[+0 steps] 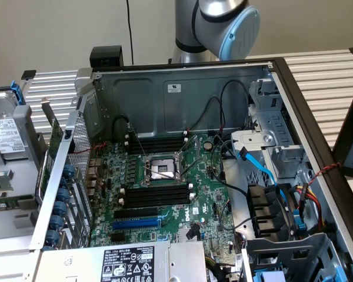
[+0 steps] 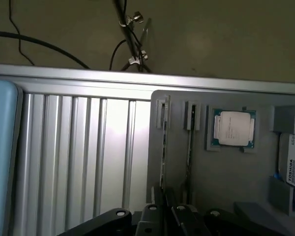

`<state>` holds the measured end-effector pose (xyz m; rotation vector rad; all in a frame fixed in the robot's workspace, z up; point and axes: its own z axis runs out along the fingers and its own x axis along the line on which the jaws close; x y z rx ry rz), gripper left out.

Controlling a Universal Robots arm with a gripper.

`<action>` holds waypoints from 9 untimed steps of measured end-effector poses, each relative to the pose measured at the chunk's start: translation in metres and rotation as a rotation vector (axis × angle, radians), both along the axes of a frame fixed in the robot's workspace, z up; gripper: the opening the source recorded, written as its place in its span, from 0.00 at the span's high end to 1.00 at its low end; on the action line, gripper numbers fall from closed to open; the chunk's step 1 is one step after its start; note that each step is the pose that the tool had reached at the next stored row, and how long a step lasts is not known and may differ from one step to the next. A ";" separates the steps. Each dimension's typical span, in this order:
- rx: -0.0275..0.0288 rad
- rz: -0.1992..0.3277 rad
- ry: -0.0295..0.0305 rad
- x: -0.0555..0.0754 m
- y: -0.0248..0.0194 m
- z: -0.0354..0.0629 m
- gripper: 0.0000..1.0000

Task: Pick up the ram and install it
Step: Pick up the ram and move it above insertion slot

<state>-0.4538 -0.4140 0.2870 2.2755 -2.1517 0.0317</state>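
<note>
My gripper [image 2: 168, 212] pinched narrow on long thin ram stick [image 2: 163, 147], standing edge-up in slot of grey plastic tray [image 2: 226, 177]; I judge: best pull straight along slot, no twist, or stick binds

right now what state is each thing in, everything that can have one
long thin green ram stick: on edge in a holder of the grey tray, not installed
black memory slots: empty
blue expansion slot: empty
grey metal computer case: open, side panel off
silver-topped processor chip: seated in tray pocket
</note>
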 end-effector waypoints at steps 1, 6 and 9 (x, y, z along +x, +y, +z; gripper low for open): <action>-0.0001 0.000 0.0001 0.001 -0.0015 0.0045 0.87; 0.0000 0.000 0.0013 0.013 -0.0113 0.0272 0.87; 0.0002 0.000 0.0027 0.021 -0.0164 0.0407 0.87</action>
